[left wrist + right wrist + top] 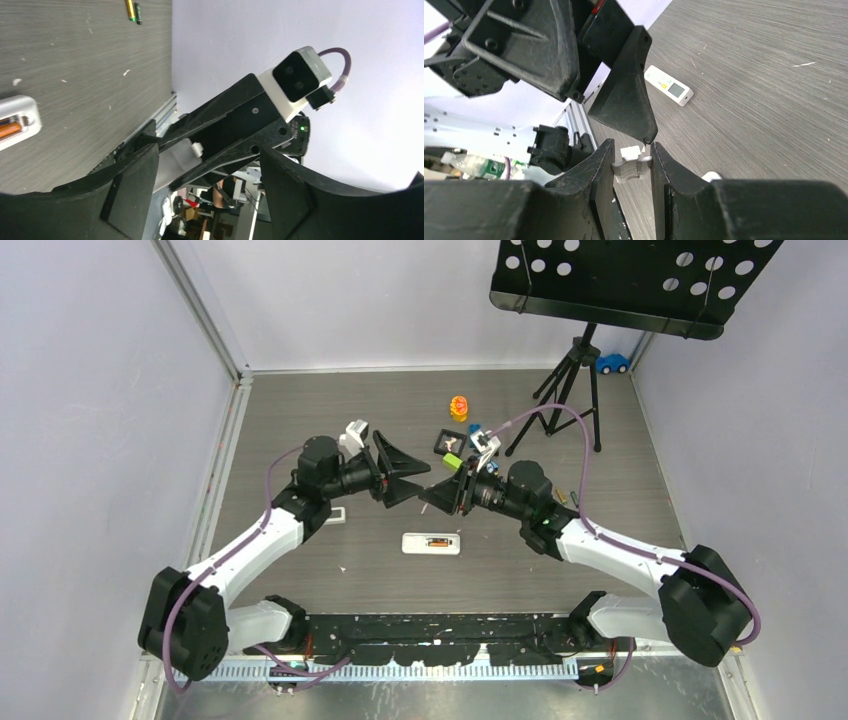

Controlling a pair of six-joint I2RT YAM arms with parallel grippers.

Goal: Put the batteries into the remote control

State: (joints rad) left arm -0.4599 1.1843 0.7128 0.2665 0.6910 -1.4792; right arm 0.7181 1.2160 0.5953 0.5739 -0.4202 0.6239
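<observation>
**Recess part-filled, cover off**

A grey wood-grain table [300, 410] sits between pale lilac walls. Nearest the arm bases lies the remote control [412, 544], back up, its recess open with an orange battery [437, 542] seated in it. I cannot tell whether the dark slot beside that cell is filled.

Just beyond the remote, above the table, the two grippers meet tip to tip. The right gripper [631, 145] is clamped on a small white plastic piece [629, 167], probably the battery cover. The left gripper [415, 478] stands spread wide and holds nothing, one fingertip just over that piece.

To the remote's right two loose batteries [133, 11] lie on the table.

Judged so: loading has begun, while any remaining cell and the cover are not yet fitted.
</observation>
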